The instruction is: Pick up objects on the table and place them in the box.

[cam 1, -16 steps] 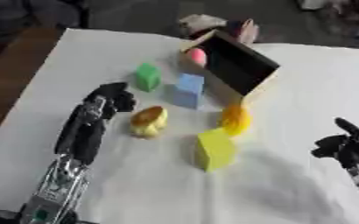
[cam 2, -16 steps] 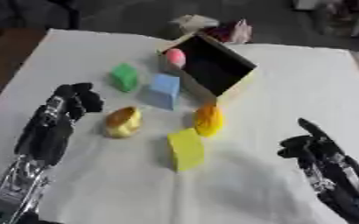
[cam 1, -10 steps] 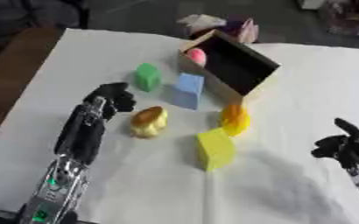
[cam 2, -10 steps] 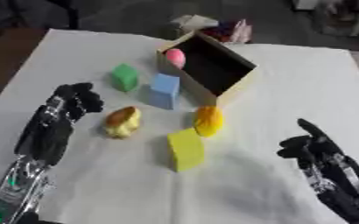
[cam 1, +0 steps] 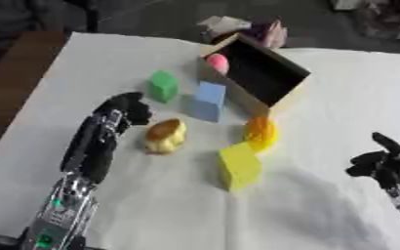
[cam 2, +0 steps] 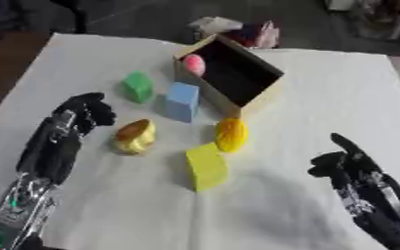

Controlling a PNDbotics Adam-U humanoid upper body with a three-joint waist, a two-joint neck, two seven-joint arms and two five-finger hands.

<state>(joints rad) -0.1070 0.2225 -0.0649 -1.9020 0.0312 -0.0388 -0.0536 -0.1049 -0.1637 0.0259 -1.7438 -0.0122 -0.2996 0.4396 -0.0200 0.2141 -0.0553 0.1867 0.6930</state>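
Our black left hand (cam 1: 122, 110) hangs with fingers curled, holding nothing; our black right hand (cam 2: 344, 158) hovers above the table with fingers relaxed.

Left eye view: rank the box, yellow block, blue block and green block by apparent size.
1. Box, clearly largest.
2. Yellow block, though it lies nearer the camera.
3. Blue block.
4. Green block, only slightly smaller than the blue; that order is unsure.
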